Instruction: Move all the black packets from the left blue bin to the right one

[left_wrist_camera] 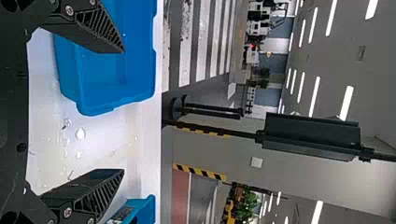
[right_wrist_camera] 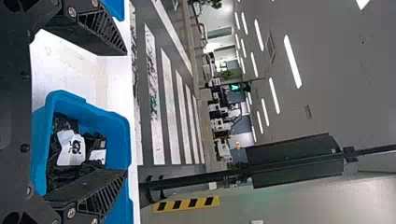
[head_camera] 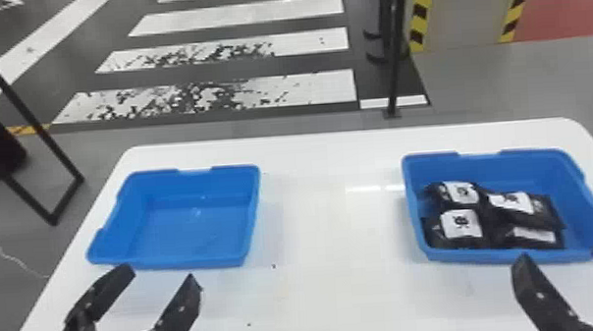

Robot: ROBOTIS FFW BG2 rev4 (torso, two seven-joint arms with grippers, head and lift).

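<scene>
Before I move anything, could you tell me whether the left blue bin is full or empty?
Empty: the left blue bin shows bare blue floor, with no packets.

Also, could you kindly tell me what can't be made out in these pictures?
- Full packet count: head view, upper black packets cover whatever lies beneath in the right bin.
- Part of the right gripper: head view, cut off by the right edge.
- Part of the right bin's inside: right wrist view, behind a gripper finger.
- Most of the left bin: right wrist view, cut off by the top edge.
</scene>
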